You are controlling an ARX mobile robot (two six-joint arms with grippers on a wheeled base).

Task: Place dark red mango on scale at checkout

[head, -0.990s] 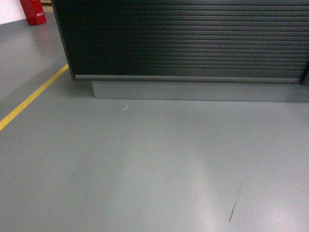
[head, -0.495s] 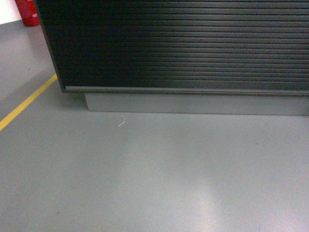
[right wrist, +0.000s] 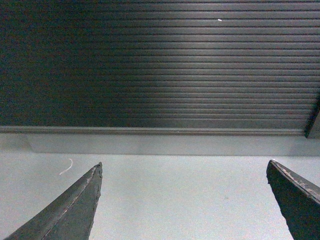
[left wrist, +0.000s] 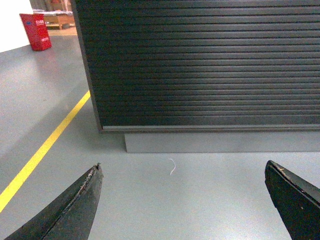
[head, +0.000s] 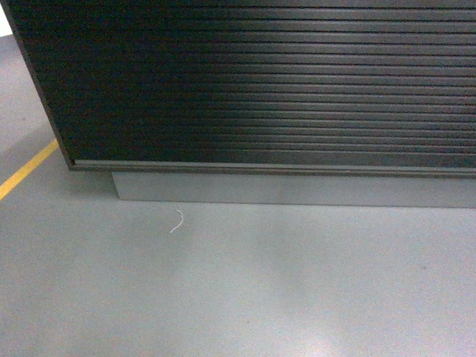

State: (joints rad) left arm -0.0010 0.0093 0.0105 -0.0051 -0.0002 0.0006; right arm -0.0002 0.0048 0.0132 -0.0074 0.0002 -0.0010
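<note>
checkout (head: 260,82) edge left, floor (head: 238,282) open

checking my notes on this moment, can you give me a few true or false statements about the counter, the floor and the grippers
1. The counter has a ribbed dark front. True.
2. The left gripper holds a mango. False: its fingers are spread wide with only floor between them.
3. A yellow line runs along the floor left of the counter. True.
4. The right gripper is shut. False: it is open and empty.
5. A scale shows on top of the counter. False: the counter's top is out of view.
6. A small white thread lies on the floor near the grey plinth. True.
</note>
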